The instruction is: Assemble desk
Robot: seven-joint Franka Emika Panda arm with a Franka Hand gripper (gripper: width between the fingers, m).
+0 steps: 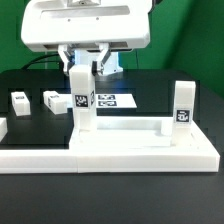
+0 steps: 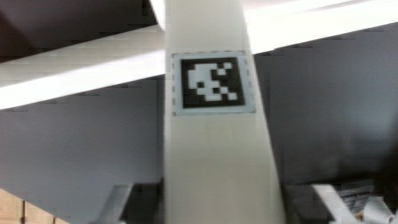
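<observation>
**Seating a leg at the tabletop's left end**

The gripper [image 1: 84,66] is clamped narrowly on an upright leg [image 1: 82,100] at the tabletop [image 1: 120,150] slab's left end in the exterior view. Another leg [image 1: 182,105] stands at its right end, and two loose legs [image 1: 20,101] [image 1: 50,101] lie farther left. The held leg's base seems to be still just above its socket, though the joint is hidden. The next move calls for lowering it home and letting it go.
</observation>
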